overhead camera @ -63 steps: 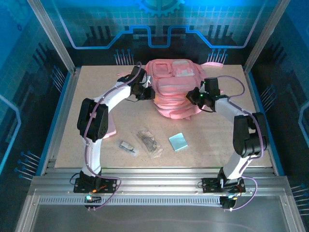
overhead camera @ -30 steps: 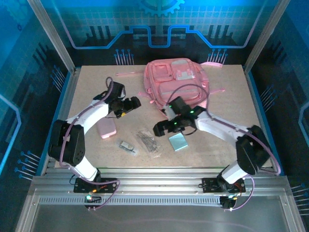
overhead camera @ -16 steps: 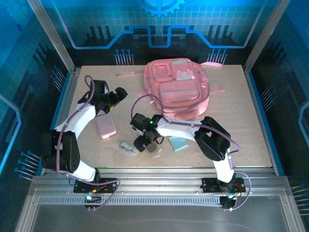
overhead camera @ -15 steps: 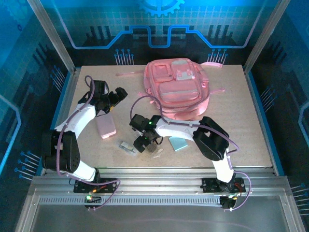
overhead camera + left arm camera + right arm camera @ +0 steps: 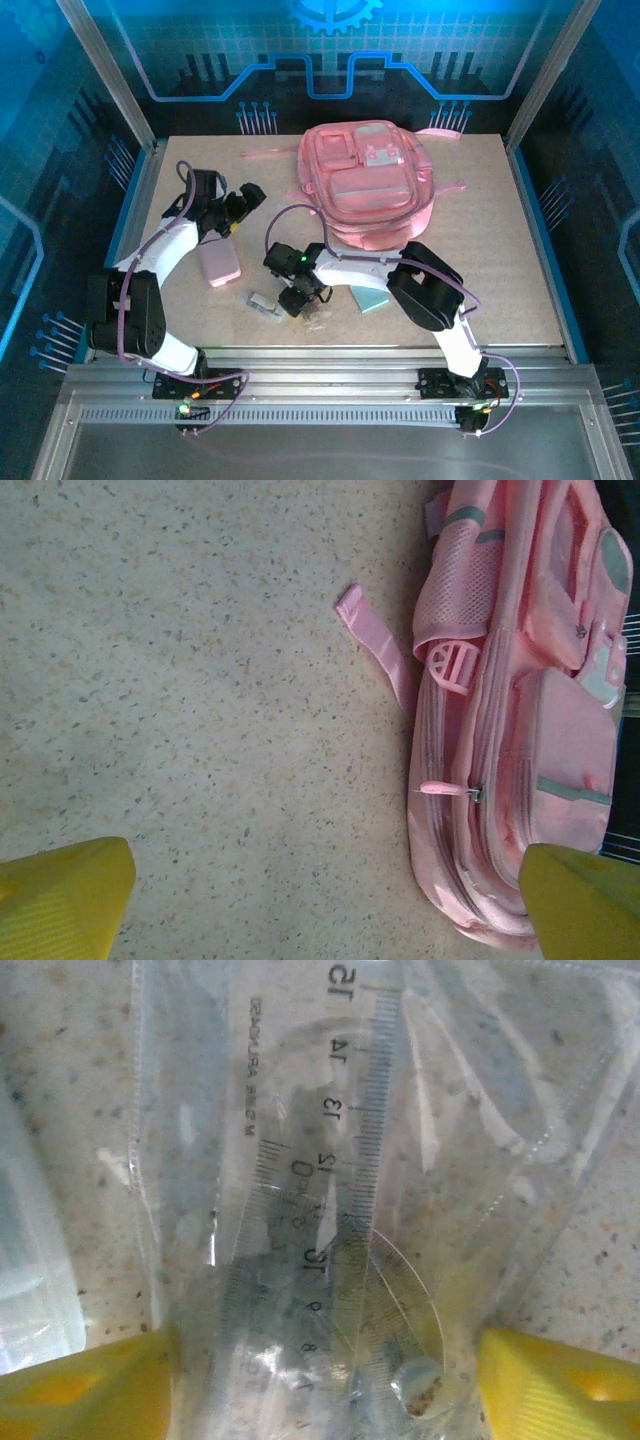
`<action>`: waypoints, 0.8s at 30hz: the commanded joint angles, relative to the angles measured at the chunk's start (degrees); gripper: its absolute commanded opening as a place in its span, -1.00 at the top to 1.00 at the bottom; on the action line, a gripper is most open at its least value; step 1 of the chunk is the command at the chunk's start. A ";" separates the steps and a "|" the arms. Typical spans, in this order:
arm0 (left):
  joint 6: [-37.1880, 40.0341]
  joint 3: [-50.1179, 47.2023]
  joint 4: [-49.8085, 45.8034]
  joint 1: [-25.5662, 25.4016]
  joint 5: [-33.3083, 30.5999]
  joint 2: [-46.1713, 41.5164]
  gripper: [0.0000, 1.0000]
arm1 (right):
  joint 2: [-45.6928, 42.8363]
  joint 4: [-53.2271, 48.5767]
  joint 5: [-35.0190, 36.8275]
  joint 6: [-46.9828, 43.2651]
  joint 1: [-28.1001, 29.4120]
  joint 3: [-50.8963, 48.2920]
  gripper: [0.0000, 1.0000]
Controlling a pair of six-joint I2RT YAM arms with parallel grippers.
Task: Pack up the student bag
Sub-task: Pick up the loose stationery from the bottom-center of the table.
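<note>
Right jaws sit open astride the ruler packet (image 5: pixel 340 1160), apparently not pinching; they should close squarely. Left jaws gape.

student bag (image 5: pixel 365 190) flat at far middle of table (image 5: pixel 520 300), front pockets up. thin pink strap (image 5: pixel 268 153) trails off its left. left gripper (image 5: pixel 250 196) near bag's left side, jaws apart. pink case (image 5: pixel 218 263) on table just nearer than it. right gripper (image 5: pixel 300 297) down on clear packet (image 5: pixel 320 316) near front edge. small grey item (image 5: pixel 262 303) just left of packet. light blue pad (image 5: pixel 372 299) to its right, partly hidden by right arm.
</note>
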 commanded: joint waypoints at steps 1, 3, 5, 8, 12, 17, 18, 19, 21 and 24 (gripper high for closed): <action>-1.66 -0.79 2.17 0.62 2.50 -1.84 -0.98 | 1.55 -1.85 4.15 0.81 -1.25 -3.01 -0.28; -2.09 -0.62 2.80 0.46 3.26 -1.56 -0.96 | 0.01 -1.12 3.30 1.31 -2.26 -3.28 -0.18; -2.34 -0.46 2.99 0.27 3.45 -1.47 -0.96 | -1.72 -0.31 1.41 1.84 -3.52 -3.57 -0.03; -2.40 -0.26 2.96 -0.16 3.37 -1.74 -0.95 | -4.43 0.90 -1.51 2.37 -5.35 -3.84 0.13; -2.34 -0.11 2.73 -0.52 3.45 -2.14 -0.94 | -7.13 2.19 -6.03 3.32 -7.44 -3.97 0.19; -1.68 1.11 1.83 -2.03 3.41 -2.19 -0.92 | -11.02 4.49 -13.31 4.83 -10.49 -5.31 0.25; -1.51 1.50 1.67 -2.71 3.16 -2.13 -0.92 | -11.99 4.93 -14.84 5.40 -11.50 -5.74 0.25; -1.30 2.02 1.46 -3.56 2.75 -1.96 -0.92 | -13.45 5.51 -16.57 5.83 -12.75 -6.52 0.25; -0.96 3.13 1.27 -5.72 1.36 -1.31 -0.91 | -16.56 6.52 -19.41 6.53 -15.28 -7.87 0.24; 0.49 6.86 -0.50 -10.26 -1.86 1.61 -0.88 | -22.20 6.35 -21.17 6.96 -20.28 -9.76 0.23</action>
